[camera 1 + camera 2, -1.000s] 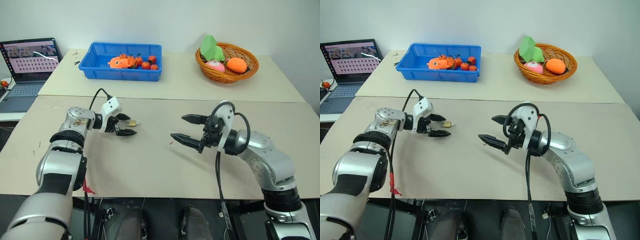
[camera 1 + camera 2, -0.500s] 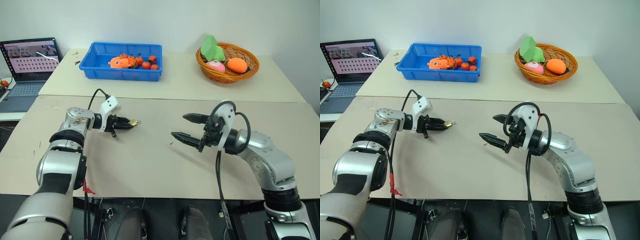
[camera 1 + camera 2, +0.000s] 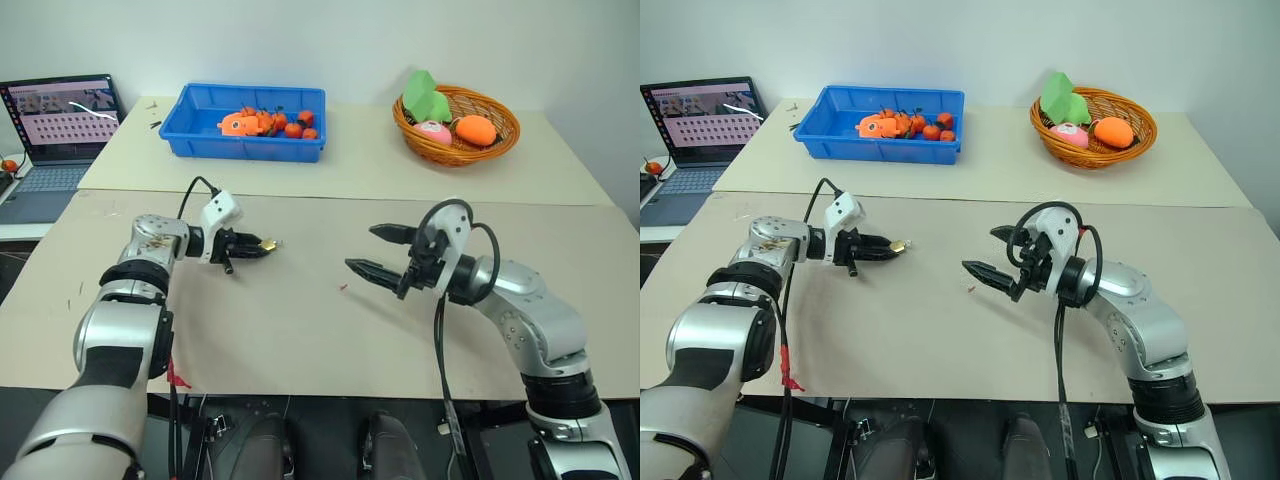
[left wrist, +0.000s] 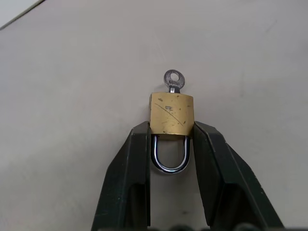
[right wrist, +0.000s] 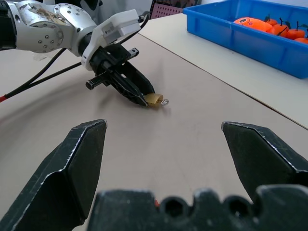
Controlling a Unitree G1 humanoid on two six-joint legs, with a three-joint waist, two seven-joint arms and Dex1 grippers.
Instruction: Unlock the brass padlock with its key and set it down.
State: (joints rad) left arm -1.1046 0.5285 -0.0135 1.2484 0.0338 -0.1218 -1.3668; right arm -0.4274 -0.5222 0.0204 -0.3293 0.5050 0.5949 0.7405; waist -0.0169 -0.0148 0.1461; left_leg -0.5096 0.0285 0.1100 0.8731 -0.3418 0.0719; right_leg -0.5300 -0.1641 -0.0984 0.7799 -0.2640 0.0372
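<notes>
L arm reaches fwd, wrist angled inward toward centre; L gripper (image 4: 171, 139) black fingers pinched on sides of small golden-yellow brass padlock (image 4: 171, 114), silvery shackle between fingers, key end out front. R arm bent at elbow, R gripper (image 3: 384, 250) pointing toward L one, fingers spread wide, holding nothing, well apart from L gripper.

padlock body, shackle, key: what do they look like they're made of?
Brass padlock: body looks like brass, dull golden yellow, scuffed with fine scratches. Shackle: polished silvery metal, probably steel, with bright reflections. Key: greyish metal, duller, round bow with a hole. It is clamped in the left gripper.
</notes>
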